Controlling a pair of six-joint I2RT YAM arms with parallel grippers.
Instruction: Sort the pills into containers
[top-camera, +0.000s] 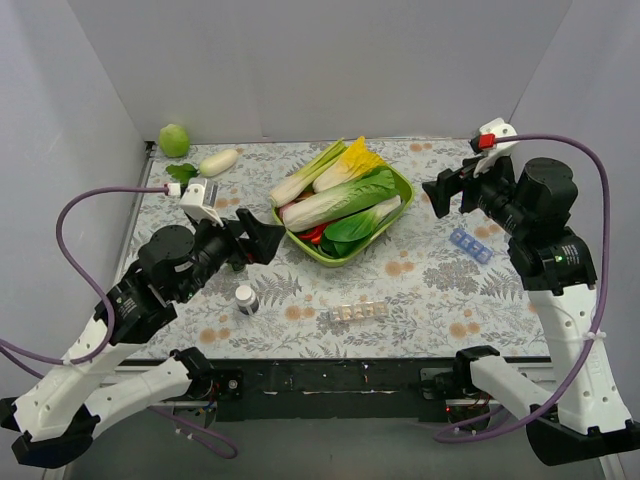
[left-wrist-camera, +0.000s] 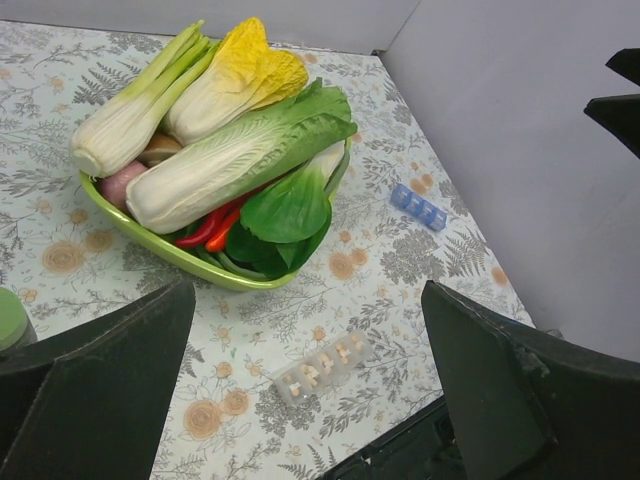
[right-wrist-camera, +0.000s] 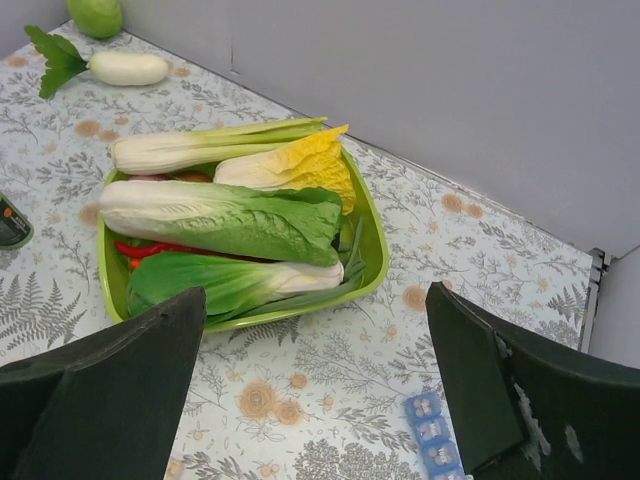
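The containers are a whitish translucent strip (top-camera: 357, 312) (left-wrist-camera: 320, 368) lying near the table's front edge, with small tan pills (left-wrist-camera: 312, 372) in its compartments. A blue compartment strip (top-camera: 470, 246) (left-wrist-camera: 418, 207) (right-wrist-camera: 432, 442) lies to the right of the bowl, also with pale pills in it. My left gripper (top-camera: 266, 240) (left-wrist-camera: 308, 300) hangs open above the table left of the bowl, with nothing between its fingers. My right gripper (top-camera: 438, 197) (right-wrist-camera: 315, 295) is raised at the right, open and empty, above and behind the blue strip.
A green bowl (top-camera: 330, 258) (left-wrist-camera: 130, 235) (right-wrist-camera: 375, 240) full of vegetables stands mid-table. A small white pill bottle (top-camera: 246, 299) with a white cap stands front left. A white radish (top-camera: 218, 162) (right-wrist-camera: 125, 68) and a green ball (top-camera: 174, 139) (right-wrist-camera: 95, 15) lie at the back left. Walls enclose three sides.
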